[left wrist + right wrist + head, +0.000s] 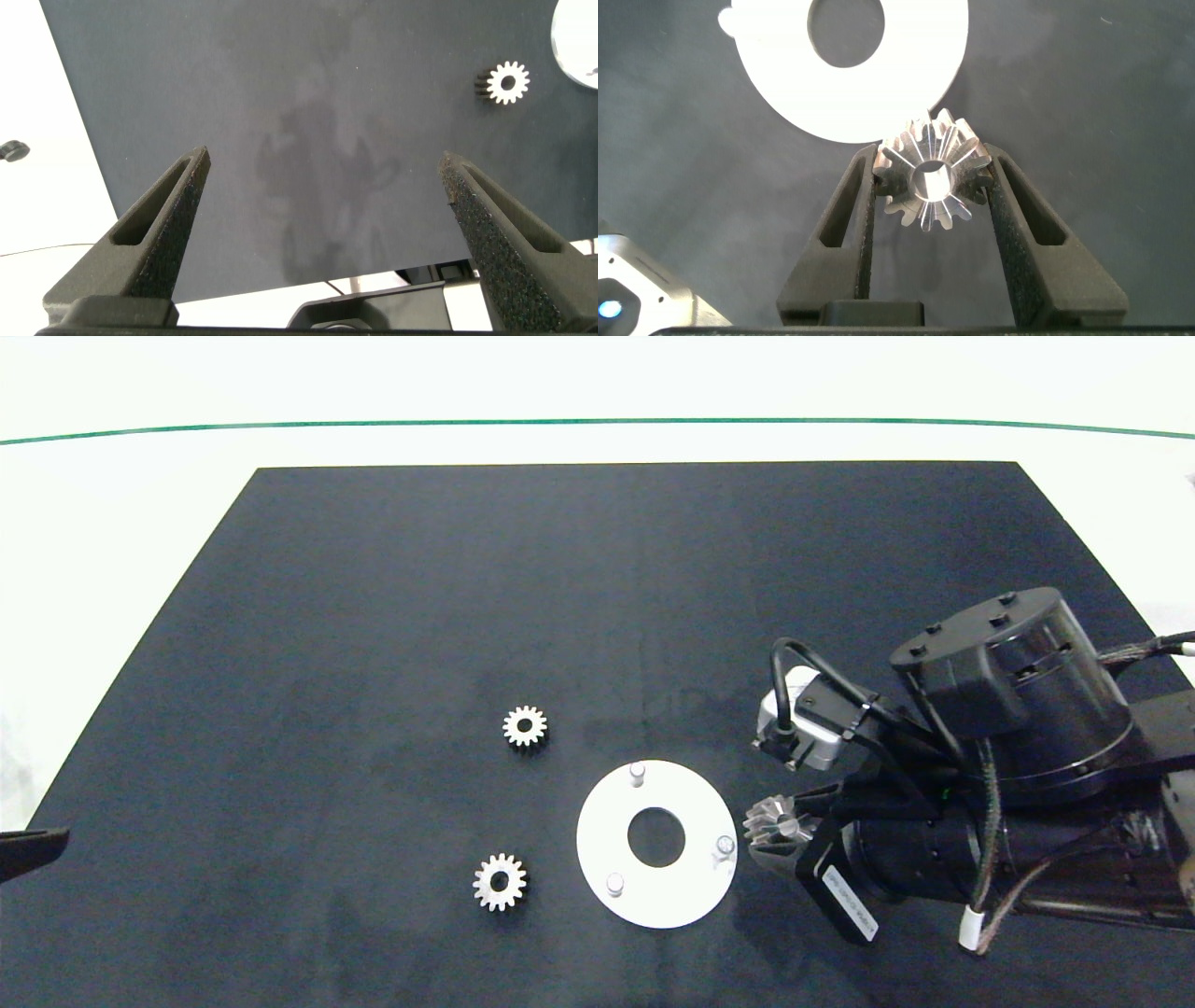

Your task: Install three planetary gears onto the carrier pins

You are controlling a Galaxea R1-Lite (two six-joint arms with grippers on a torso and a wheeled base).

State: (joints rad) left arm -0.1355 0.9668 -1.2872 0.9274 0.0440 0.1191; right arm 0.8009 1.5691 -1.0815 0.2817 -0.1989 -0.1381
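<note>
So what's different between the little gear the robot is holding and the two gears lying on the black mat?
The held gear is pinched between the right gripper's fingers, off the mat beside the white disc; the two loose gears lie free on the black mat, apart from the disc. The held one is tipped on edge, teeth seen sideways from above; the loose ones lie flat, centre holes up. All three are small, silvery and toothed.

Surface: white table, green line near far edge.
Cover: black mat over most of it.
On mat: white disc with carrier pins; two planetary gears lying flat, well apart, left of disc.
</note>
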